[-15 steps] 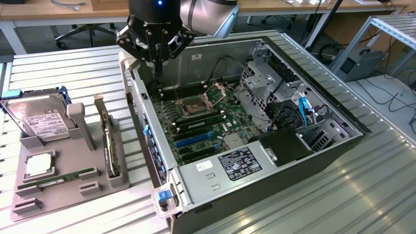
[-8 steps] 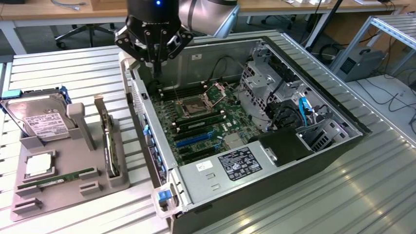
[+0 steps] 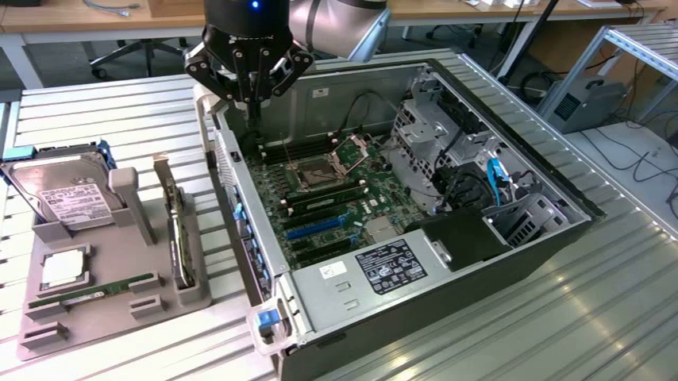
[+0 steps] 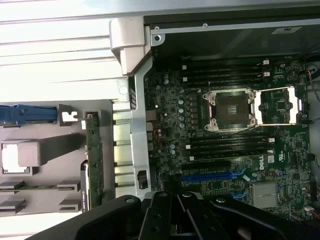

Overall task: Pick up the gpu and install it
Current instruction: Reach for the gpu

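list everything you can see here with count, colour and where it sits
case: one, black and silver, open, on table
motherboard: one, green, inside case
holder: one, grey, exterior view's left of case
hard drive: one, silver, holder's far end
CPU: one, silver, between hard drive and RAM stick
RAM stick: one, green, flat at holder's near end
gpu: one, dark, on edge in holder, beside case
table: one, silver slats, under everything
end effector: one, black, shut, above case's far corner

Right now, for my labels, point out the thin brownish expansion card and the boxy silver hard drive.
Thin brownish expansion card [image 3: 182, 234], exterior view, middle of the board.
Boxy silver hard drive [image 3: 66, 200], exterior view, white label.
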